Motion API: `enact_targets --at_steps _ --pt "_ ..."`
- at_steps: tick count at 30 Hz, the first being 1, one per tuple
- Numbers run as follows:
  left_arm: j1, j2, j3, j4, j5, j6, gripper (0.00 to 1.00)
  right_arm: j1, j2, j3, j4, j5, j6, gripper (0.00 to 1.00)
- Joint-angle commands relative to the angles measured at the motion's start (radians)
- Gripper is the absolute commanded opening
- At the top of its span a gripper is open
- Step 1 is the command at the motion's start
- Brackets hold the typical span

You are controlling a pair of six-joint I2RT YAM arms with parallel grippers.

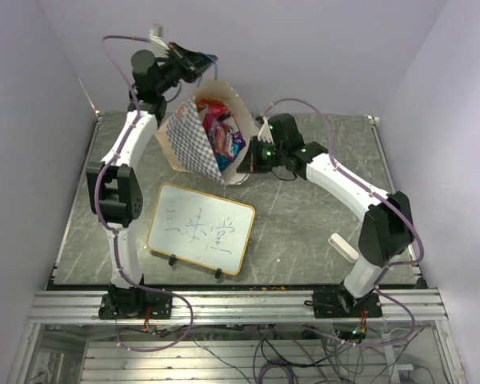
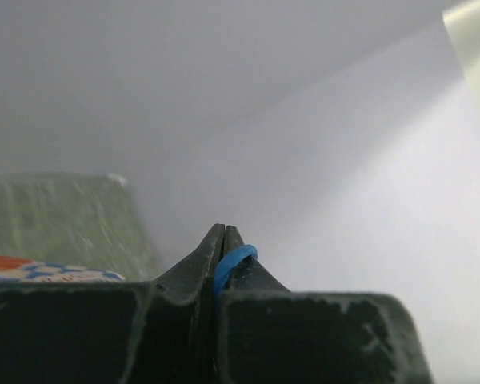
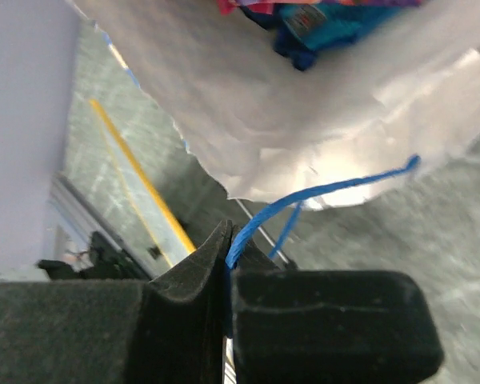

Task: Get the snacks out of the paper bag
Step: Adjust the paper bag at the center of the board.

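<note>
The tan paper bag (image 1: 194,138) with a chequered band stands tilted at the back middle of the table, its mouth pulled open. Several shiny snack packets (image 1: 222,128), red, blue and purple, lie inside it; blue and red ones also show in the right wrist view (image 3: 312,22). My left gripper (image 1: 202,61) is raised above the bag's back left and is shut on a blue cord handle (image 2: 234,262). My right gripper (image 1: 254,156) is at the bag's right rim, shut on the other blue cord handle (image 3: 304,200). The bag's pale wall (image 3: 304,120) spans the upper part of the right wrist view.
A framed whiteboard (image 1: 202,228) with writing stands in front of the bag at the middle left. A white eraser block (image 1: 343,247) lies at the right near my right arm's base. Lilac walls close in the back and sides.
</note>
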Motion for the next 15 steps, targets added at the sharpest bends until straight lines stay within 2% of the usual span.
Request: enact_targets --at_steps 1,5,9,15 --pt "-0.149 -0.200 -0.165 0.168 0.070 0.021 0.07 -0.008 -0.120 -0.135 -0.019 0.120 -0.074 0.00" --pt "-0.194 -0.279 -0.281 0.091 0.043 0.073 0.07 -0.019 -0.165 -0.181 -0.112 0.221 -0.114 0.00" --pt "-0.194 -0.308 -0.307 -0.004 0.055 0.123 0.07 -0.048 -0.185 -0.188 -0.207 0.287 -0.126 0.06" --pt "-0.194 -0.322 -0.273 -0.124 0.057 0.188 0.07 -0.094 -0.215 -0.179 -0.375 0.409 -0.213 0.54"
